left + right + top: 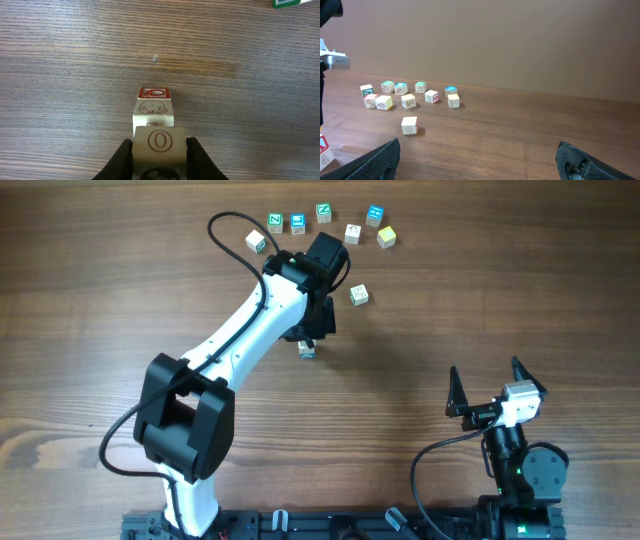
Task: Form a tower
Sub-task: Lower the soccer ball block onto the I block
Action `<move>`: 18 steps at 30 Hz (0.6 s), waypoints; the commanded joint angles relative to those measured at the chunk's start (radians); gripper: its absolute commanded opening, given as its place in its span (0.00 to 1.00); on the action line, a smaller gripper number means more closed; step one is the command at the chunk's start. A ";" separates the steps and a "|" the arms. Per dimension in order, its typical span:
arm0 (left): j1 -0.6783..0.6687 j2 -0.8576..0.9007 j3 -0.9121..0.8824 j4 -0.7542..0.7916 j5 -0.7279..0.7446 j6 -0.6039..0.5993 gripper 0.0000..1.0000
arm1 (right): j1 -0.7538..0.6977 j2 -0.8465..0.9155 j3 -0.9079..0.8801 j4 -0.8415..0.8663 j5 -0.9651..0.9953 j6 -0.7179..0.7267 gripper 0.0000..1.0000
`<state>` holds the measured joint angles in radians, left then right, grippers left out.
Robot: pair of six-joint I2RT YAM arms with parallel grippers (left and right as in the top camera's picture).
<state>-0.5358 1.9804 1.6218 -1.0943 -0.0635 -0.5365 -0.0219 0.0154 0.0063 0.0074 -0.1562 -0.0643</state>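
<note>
My left gripper (160,150) is shut on a pale cube with a brown O (160,141). This cube sits at the top of the tower (154,107). Beneath it I see a face with a line drawing, then a red-trimmed face (154,92). Whether the held cube rests on the tower or hovers just over it, I cannot tell. In the overhead view the left gripper (312,330) hides most of the tower (307,351). The right wrist view shows the tower's red-marked cubes (322,148), cut off at the left edge. My right gripper (490,385) stands wide open and empty, near the front right.
Several loose letter cubes lie in a row at the back (323,212), (275,221), (386,236). One more loose cube (358,294) lies right of the left gripper, and also shows in the right wrist view (409,125). A green cube corner (292,3) shows in the left wrist view.
</note>
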 commanded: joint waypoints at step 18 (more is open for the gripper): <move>0.001 0.013 -0.018 0.004 -0.035 0.011 0.11 | -0.004 -0.008 -0.001 0.005 -0.012 0.014 1.00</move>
<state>-0.5358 1.9804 1.6154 -1.0939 -0.0818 -0.5365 -0.0219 0.0154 0.0063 0.0074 -0.1566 -0.0643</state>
